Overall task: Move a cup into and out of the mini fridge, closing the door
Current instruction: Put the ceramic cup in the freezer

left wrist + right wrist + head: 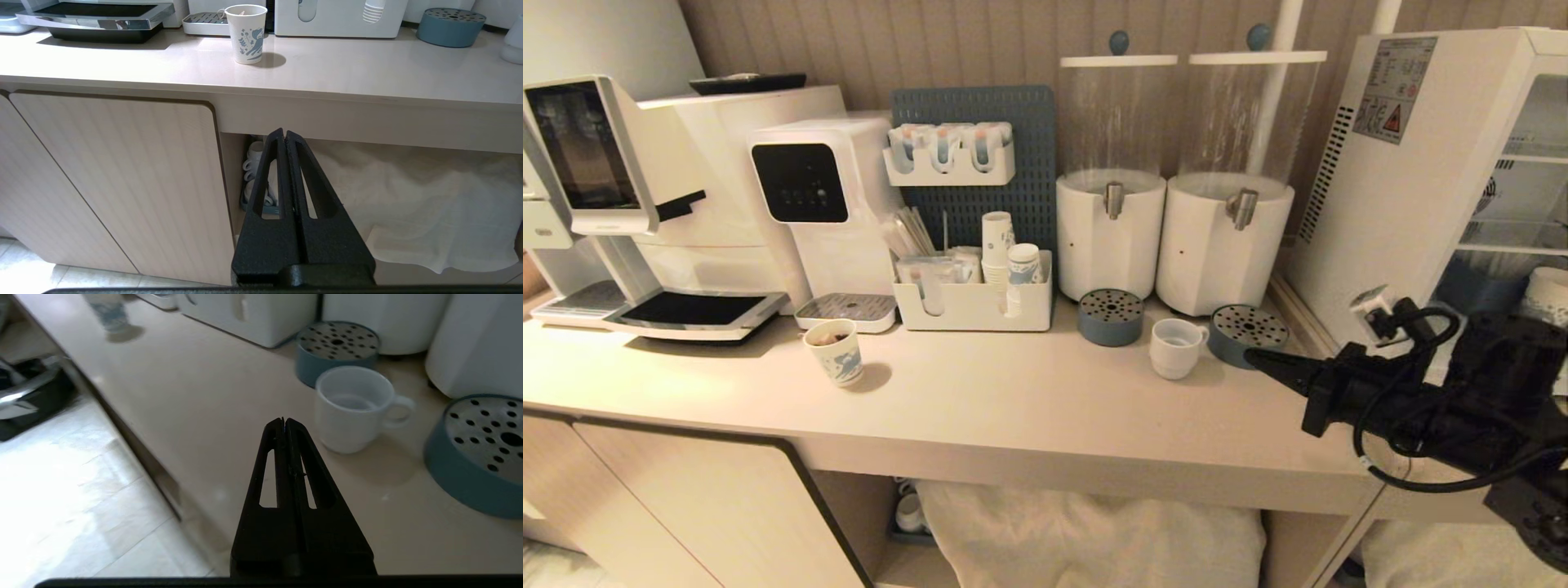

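Counting along the tabletop, I found one white cup with a handle on its right side, two blue perforated drip trays, two white cylindrical drink dispensers behind them, and one printed paper cup standing alone well to the left. The cup stood between the two trays, nearer the front than either, touching neither so far as I could see. My right gripper hung just right of the cup, in front of the nearer tray, pointing left, its jaws pressed together and holding nothing. My left gripper sat parked below the tabletop's front edge, facing the open shelf space right of the cabinet door, jaws together too. The mini fridge stood at the far right, its wire shelves visible; I could not make out its door. Bare surface lay open between the paper cup and the white cup, right up to the front edge.
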Available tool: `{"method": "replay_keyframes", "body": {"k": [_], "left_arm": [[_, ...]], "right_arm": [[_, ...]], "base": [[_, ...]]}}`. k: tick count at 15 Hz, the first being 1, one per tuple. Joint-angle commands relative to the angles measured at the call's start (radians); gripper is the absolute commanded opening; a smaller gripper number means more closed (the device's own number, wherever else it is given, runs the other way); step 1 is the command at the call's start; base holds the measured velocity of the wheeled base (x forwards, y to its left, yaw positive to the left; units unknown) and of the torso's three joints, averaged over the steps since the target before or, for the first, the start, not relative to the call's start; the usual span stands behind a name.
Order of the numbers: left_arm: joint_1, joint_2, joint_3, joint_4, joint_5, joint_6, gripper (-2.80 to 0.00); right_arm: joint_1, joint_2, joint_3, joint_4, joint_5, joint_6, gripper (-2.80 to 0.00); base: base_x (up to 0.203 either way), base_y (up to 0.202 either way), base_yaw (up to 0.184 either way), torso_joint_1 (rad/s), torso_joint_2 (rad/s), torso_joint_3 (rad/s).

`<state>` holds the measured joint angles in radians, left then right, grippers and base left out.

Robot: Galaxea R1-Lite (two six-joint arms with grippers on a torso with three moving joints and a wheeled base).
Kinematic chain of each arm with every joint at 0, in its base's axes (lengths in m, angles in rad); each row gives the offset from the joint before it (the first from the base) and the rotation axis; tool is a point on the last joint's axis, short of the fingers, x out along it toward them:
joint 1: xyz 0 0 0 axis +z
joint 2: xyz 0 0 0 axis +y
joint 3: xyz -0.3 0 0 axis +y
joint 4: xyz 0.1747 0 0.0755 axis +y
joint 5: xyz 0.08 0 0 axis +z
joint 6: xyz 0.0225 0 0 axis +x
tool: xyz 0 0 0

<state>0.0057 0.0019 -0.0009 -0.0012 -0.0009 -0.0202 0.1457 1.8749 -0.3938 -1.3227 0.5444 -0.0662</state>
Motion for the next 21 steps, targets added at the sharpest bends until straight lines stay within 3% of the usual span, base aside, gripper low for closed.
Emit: {"method": "replay_keyframes", "body": {"k": [1,4,13,14,15,21], "left_arm": [[0.0,0.0,0.001,-0.002,0.001,-0.001,-2.8],[0.0,0.0,0.001,-0.002,0.001,0.008,-2.8],[0.0,0.0,0.001,-0.002,0.001,0.009,-2.8],[0.0,0.0,0.001,-0.002,-0.001,0.009,-2.8],[0.0,0.0,0.001,-0.002,0.001,0.009,-2.8],[0.0,0.0,0.001,-0.002,0.001,0.013,-2.8]], "right_arm": [[-0.011,0.217,0.036,-0.166,-0.006,-0.013,-2.8],[-0.02,0.28,0.082,-0.207,-0.022,-0.082,-2.8],[-0.02,0.281,0.118,-0.207,-0.074,-0.08,-2.8],[-0.02,0.286,0.116,-0.207,-0.078,-0.086,-1.99],[-0.02,0.28,0.107,-0.207,-0.08,-0.075,0.0],[0.011,0.334,0.013,-0.207,-0.112,-0.04,0.0]], "base": [[0.0,0.0,0.0,0.0,0.0,0.0],[0.0,0.0,0.0,0.0,0.0,0.0],[0.0,0.0,0.0,0.0,0.0,0.0],[0.0,0.0,0.0,0.0,0.0,0.0],[0.0,0.0,0.0,0.0,0.0,0.0],[0.0,0.0,0.0,0.0,0.0,0.0]]}}
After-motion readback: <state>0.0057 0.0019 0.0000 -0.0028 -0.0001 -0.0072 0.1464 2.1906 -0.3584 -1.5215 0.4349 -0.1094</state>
